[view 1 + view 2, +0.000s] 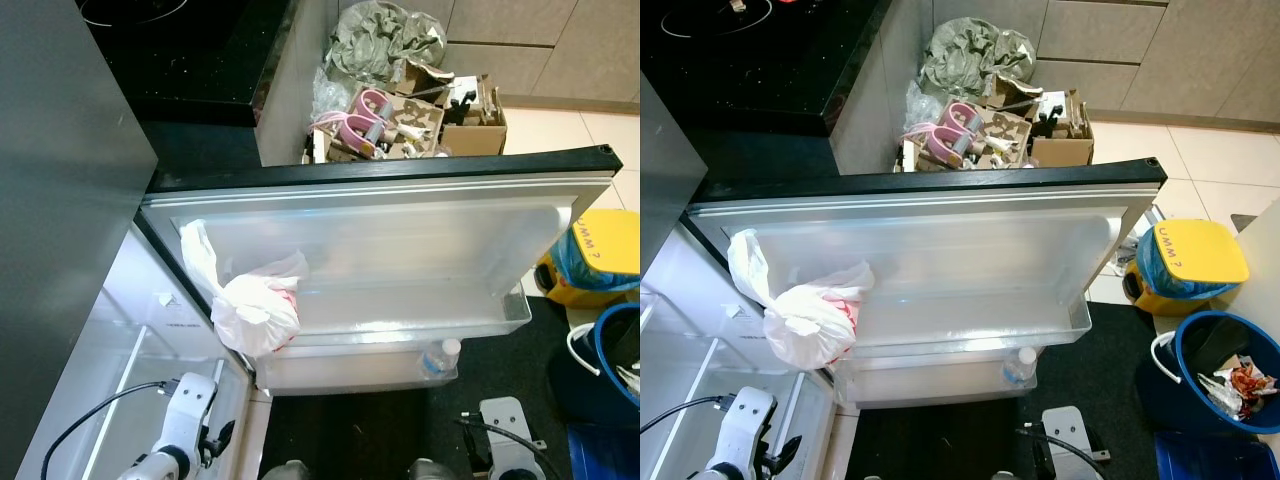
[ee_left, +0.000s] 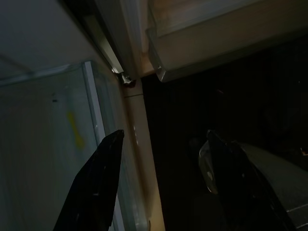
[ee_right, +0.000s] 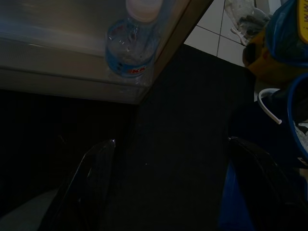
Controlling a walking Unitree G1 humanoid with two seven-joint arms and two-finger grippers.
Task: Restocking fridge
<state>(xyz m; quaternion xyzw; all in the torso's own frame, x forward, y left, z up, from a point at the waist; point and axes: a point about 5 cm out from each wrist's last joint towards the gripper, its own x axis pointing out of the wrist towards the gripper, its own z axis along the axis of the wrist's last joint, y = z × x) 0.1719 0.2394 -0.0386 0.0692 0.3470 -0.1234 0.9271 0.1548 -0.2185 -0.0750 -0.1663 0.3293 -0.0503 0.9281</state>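
The fridge door (image 1: 400, 240) stands wide open in front of me, seen from above. A white plastic bag (image 1: 255, 305) sits in the upper door shelf at its hinge end. A small water bottle (image 1: 440, 358) stands in the lower door shelf and also appears ahead in the right wrist view (image 3: 132, 45). My left gripper (image 2: 163, 134) is open and holds nothing, low beside the fridge's inner edge. My right gripper (image 3: 171, 140) is open too, over the dark mat below the bottle. Both white arms (image 1: 185, 420) hang low at the bottom of the view.
Inside the fridge on the left are glass shelves (image 1: 130, 370). A black countertop (image 1: 170, 50) lies beyond the door, with a cluttered cardboard box (image 1: 420, 120) on the floor behind. A yellow bin (image 1: 1190, 255) and a blue bucket (image 1: 1225, 370) stand to the right.
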